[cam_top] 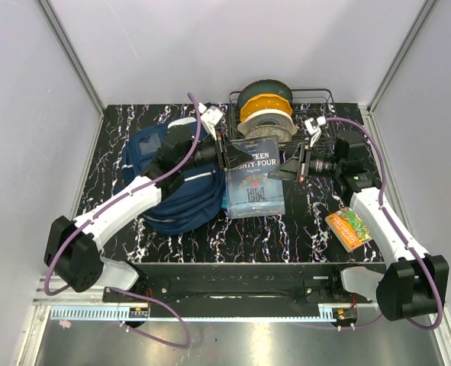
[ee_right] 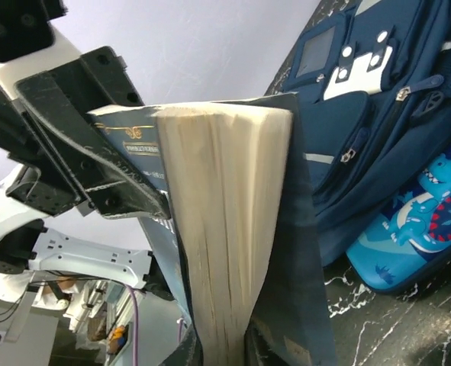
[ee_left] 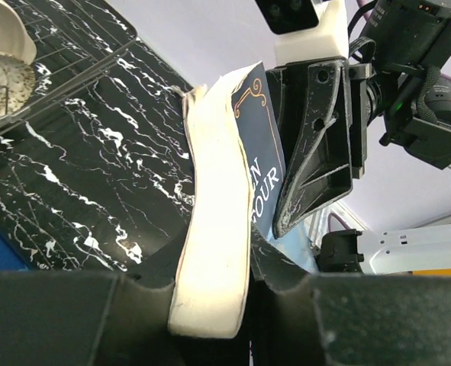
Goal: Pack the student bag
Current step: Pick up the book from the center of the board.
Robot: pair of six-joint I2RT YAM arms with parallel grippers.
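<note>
Book (cam_top: 252, 179) is caught between both claws above the middle of the counter (cam_top: 301, 221), cover up to the overhead camera. The left claw (cam_top: 230, 155) is clenched on its left edge and the right claw (cam_top: 291, 165) on its right edge, the pale page block seen pinched in both wrist views. The student bag (cam_top: 183, 202) lies at the left, under the left arm, just beside the book. A blue dinosaur pencil case (ee_right: 420, 229) is tucked against it. A wire rack (cam_top: 320, 99) of dishes (cam_top: 265, 107) is seen behind, and an orange packet (cam_top: 349, 229) near the right arm.
</note>
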